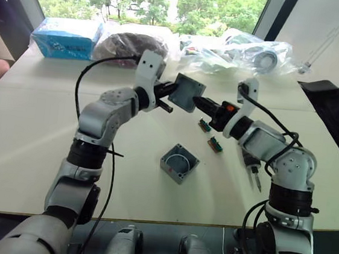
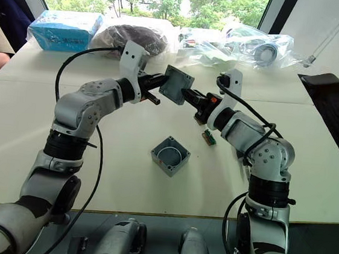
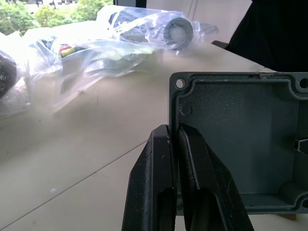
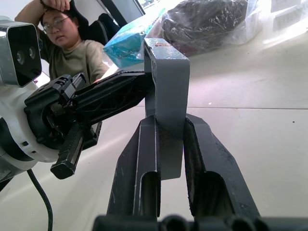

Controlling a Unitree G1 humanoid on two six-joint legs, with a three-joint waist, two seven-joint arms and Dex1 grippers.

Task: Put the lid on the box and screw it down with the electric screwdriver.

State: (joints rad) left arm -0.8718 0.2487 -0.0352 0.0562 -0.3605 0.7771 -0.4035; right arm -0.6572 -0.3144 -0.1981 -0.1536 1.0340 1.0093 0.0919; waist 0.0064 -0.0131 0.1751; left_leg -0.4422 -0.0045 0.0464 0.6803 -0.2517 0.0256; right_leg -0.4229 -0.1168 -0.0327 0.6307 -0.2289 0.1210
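Lid (image 1: pixel 187 92) upper centre, above table (image 1: pixel 28 142); box (image 1: pixel 179 162) centre, below it; electric screwdriver (image 1: pixel 251 170) right of box; bags (image 1: pixel 238 52) along top.

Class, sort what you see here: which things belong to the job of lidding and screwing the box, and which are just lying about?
Belonging to the job:
- lid, held in the air between left claw and right claw
- box, open on the table
- electric screwdriver, by the right arm

Lying about:
- green connector pieces
- blue packet
- dark bagged bundle
- clear plastic bags
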